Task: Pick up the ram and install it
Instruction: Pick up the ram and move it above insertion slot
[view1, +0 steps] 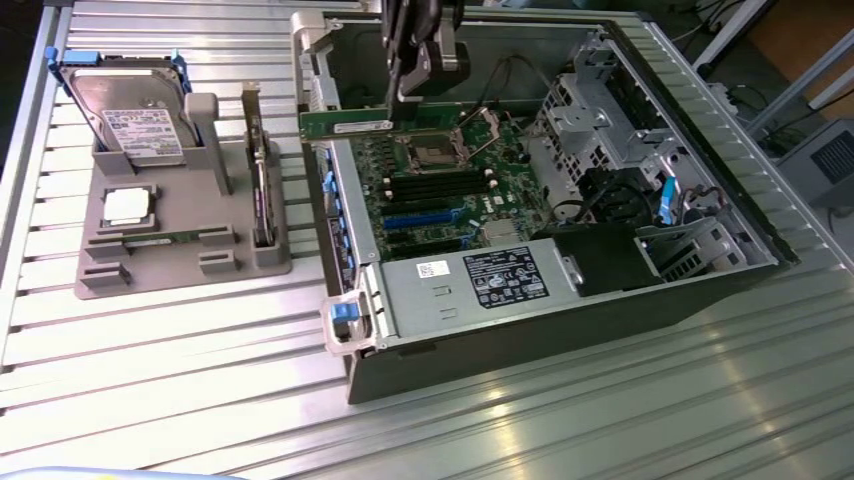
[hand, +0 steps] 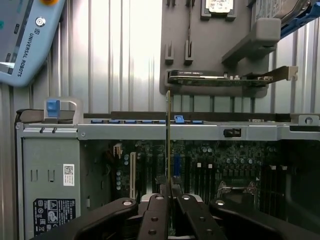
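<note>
Black metal gripper (hand: 170, 194) up close, clenched on ram, install pending

Grasps long thin green circuit-board ram stick (view1: 344, 126) by its middle. Edge-on in wrist view, a thin line rising from between the fingers. Holds it level in mid-air over open dark-grey computer tower (view1: 534, 340), above green motherboard (view1: 461, 195), near black memory slots (view1: 424, 186) and square processor socket (view1: 437, 152). Touches no slot, as far as visible.

Pick-up: done. Seating in slot: left to do.

Off to the exterior view's left, close beside the tower: grey plastic parts holder (view1: 247, 262) with silver hard drive (view1: 127, 110), square silver processor chip (view1: 127, 205), and dark expansion card (view1: 258, 175) standing on edge.

Surface: ribbed silver aluminium table (view1: 200, 350), glare in patches.

Room: light-blue Universal Robots pendant (hand: 25, 35) near the tower. Cables and grey box (view1: 825, 160) past the table on the exterior view's right.
</note>
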